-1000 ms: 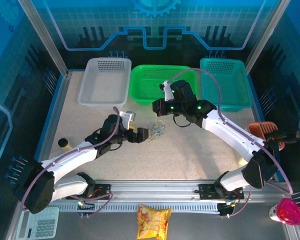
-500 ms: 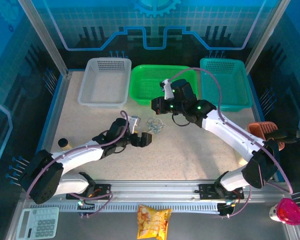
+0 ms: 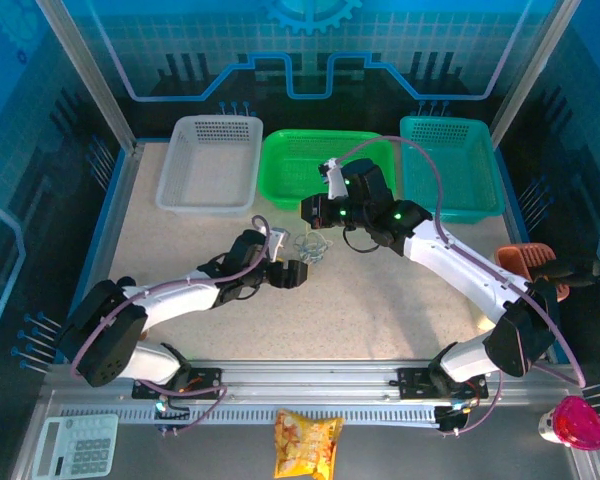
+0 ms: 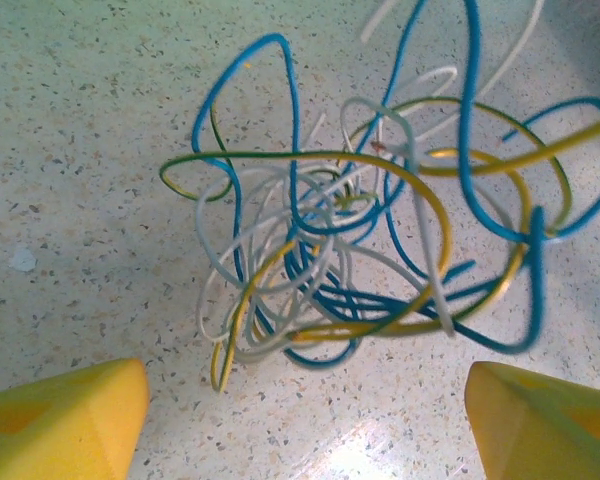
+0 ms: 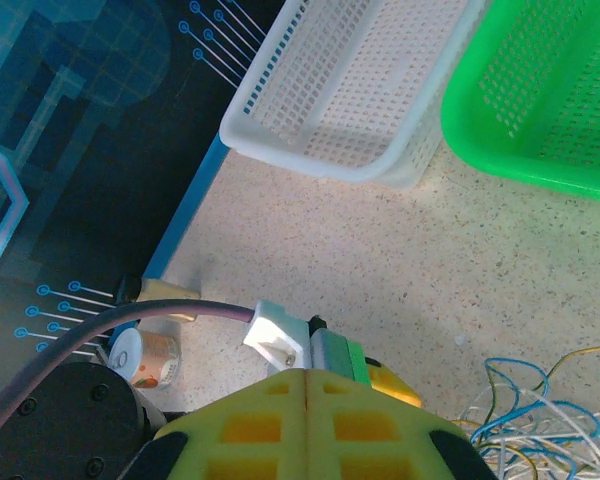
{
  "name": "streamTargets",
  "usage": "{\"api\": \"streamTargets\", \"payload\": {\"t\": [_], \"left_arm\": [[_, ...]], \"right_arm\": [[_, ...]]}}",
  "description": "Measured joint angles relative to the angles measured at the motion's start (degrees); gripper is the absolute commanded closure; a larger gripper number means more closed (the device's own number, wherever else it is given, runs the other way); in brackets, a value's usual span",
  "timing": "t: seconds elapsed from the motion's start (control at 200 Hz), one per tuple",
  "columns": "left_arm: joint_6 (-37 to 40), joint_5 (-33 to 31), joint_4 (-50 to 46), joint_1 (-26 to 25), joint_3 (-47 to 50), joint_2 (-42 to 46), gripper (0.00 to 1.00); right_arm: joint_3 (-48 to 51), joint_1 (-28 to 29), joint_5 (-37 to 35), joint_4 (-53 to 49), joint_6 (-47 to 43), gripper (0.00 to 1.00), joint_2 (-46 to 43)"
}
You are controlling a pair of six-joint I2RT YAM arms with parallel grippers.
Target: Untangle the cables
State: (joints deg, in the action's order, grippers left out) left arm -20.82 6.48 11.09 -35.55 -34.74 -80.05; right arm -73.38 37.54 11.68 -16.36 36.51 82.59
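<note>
Likely light, limp, springy: cables (image 4: pixel 360 240) clumped on table (image 4: pixel 80 150) just ahead of left gripper (image 4: pixel 305 405), fingers spread either side. Right gripper (image 5: pixel 307 395) fingers pressed together, beside clump. Best hold: outer blue loop (image 4: pixel 270 60), clear of knot; strands probably slip easily.

Speckled beige table (image 3: pixel 380 300). Along its far edge: white basket (image 3: pixel 170 190), green basket (image 3: pixel 280 195), teal basket (image 3: pixel 450 212). Near the middle, a tangle of cables (image 3: pixel 312 246) (blue, yellow, white); at the left edge, a small capped bottle (image 3: pixel 128 288).
</note>
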Motion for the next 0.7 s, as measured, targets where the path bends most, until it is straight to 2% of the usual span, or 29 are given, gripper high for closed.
{"api": "streamTargets", "payload": {"t": [0.145,0.26,0.38,0.54,0.7], "left_arm": [[0.0,0.0,0.2,0.0,-0.37,-0.61,0.13],[0.0,0.0,0.5,0.0,-0.37,-0.66,0.16],[0.2,0.09,1.25,0.0,-0.37,-0.7,0.26],[0.11,0.92,1.55,-0.09,-0.37,-1.29,0.45],[0.02,1.53,1.73,-0.2,-0.37,-1.81,0.5]], "right_arm": [[0.0,0.0,0.39,0.17,0.0,1.0,0.0],[0.0,0.0,0.48,0.2,0.15,1.0,-0.02],[-0.02,0.0,0.83,0.48,0.61,1.0,-0.04],[0.0,0.0,0.85,1.07,1.25,1.0,-0.31],[0.0,0.0,0.9,1.7,1.92,1.0,-0.76]]}}
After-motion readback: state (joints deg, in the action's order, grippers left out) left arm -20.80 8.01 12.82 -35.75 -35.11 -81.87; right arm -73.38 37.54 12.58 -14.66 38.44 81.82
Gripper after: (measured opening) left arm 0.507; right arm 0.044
